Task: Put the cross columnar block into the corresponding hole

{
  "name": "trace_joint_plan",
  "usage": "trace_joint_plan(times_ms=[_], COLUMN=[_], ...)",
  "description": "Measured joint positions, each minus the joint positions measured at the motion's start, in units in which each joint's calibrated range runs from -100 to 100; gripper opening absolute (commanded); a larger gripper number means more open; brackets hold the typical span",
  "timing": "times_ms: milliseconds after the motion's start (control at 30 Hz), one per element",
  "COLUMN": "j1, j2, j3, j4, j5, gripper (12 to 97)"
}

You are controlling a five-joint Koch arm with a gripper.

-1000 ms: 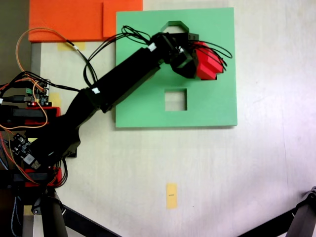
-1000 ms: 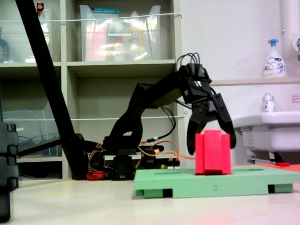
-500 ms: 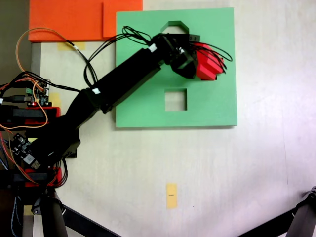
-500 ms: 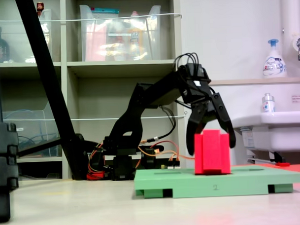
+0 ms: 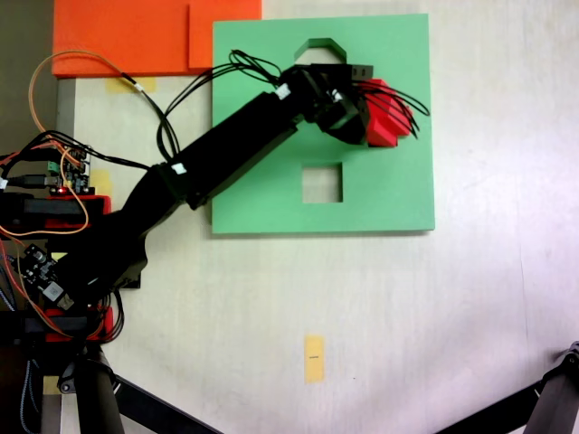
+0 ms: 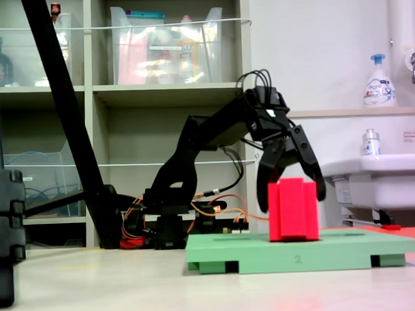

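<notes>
In a fixed view the hand (image 6: 291,195) straddles the red cross columnar block (image 6: 292,210) – jaws spread apart, one tip on each side – and the block stands upright on the green foam board (image 6: 347,247), its long axis vertical, directly below the wrist.

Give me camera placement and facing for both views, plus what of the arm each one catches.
A fixed view: overhead, looking straight down at the green board; whole arm from base to gripper.
A fixed view: near table level, side-on toward shelves and a sink; arm in profile, gripper open around the red block.
Shared: arm, board, block.
</notes>
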Motion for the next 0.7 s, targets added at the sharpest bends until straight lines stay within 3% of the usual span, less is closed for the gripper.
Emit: trace_joint_plan(times_ms=[367, 700], j1=[-0.3, -0.2], j2=[-0.3, -16.7], j3=[0.7, 0.4], j4=[0.7, -8.2], j5=[-1.4, -1.5], gripper=[38.5, 38.5])
